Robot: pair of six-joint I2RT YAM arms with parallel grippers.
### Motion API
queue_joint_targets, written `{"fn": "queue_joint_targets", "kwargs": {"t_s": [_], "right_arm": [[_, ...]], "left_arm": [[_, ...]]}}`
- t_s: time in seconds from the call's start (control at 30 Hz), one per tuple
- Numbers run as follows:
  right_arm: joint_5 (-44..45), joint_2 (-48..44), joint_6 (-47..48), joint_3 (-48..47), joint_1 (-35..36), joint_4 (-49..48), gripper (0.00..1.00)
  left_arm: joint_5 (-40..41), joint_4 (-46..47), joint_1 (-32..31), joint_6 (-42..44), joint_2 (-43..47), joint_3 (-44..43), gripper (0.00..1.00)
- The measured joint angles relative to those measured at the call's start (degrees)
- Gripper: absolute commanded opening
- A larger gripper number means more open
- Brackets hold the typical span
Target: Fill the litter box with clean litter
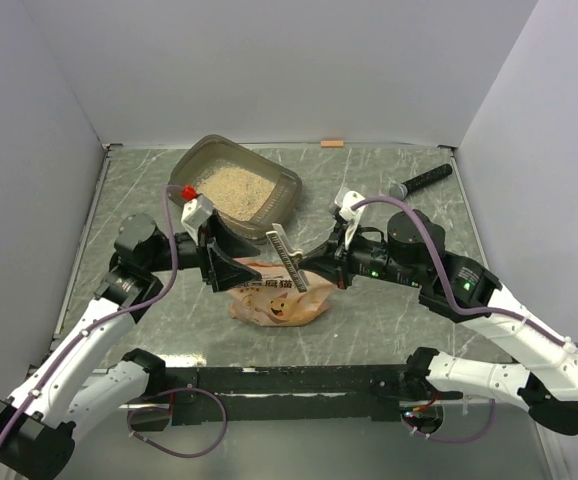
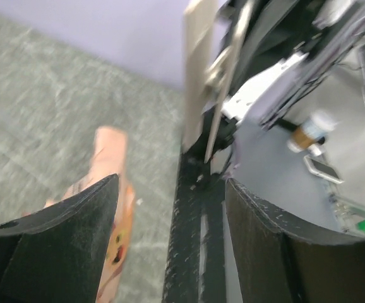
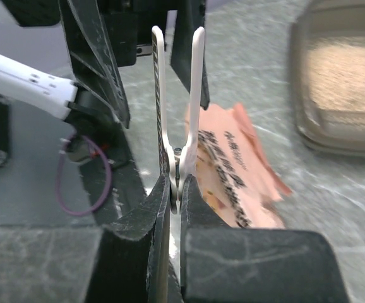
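The litter box [image 1: 281, 204] stands at the back of the table with beige clean litter [image 1: 234, 188] in it; the right wrist view shows its rim [image 3: 309, 129] and litter [image 3: 343, 66] too. The orange-pink pouch [image 1: 279, 302] stands upright on the table between the arms, also in the left wrist view [image 2: 110, 158] and right wrist view [image 3: 233, 164]. My right gripper [image 1: 314, 266] [image 3: 178, 189] is shut on the hinge end of a pale bag clip [image 1: 287, 258] [image 3: 177, 95] held above the pouch. My left gripper [image 1: 231, 268] [image 2: 170, 189] stands open beside the clip [image 2: 201, 76], with nothing between its fingers.
A black microphone-like stick [image 1: 424, 180] lies at the back right. Grey walls close the table on three sides. A small orange tag [image 1: 332, 143] sits at the back edge. The black base rail [image 1: 299, 380] runs along the near edge.
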State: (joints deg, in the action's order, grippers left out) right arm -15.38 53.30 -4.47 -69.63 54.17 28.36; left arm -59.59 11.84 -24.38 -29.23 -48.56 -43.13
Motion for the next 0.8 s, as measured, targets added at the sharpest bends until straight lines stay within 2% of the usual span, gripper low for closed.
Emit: {"fn": "queue_joint_targets", "kwargs": {"t_s": [0.23,0.5,0.8], "right_arm": [[6.32,-2.73,7.13,0.39,0.00,6.08,0.00],[8.50,-5.51,16.31,4.94,-0.11,8.83,0.00],[8.46,-4.31,19.80,5.05,-0.81,9.11,0.00]], "left_arm": [[6.88,-12.63,-0.07,13.97,-1.84,-0.04,0.69],[13.09,-18.47,-3.80,24.61,-5.55,0.02,0.65],[23.47,-21.35,-11.06,34.36,-4.87,4.37,0.66]]}}
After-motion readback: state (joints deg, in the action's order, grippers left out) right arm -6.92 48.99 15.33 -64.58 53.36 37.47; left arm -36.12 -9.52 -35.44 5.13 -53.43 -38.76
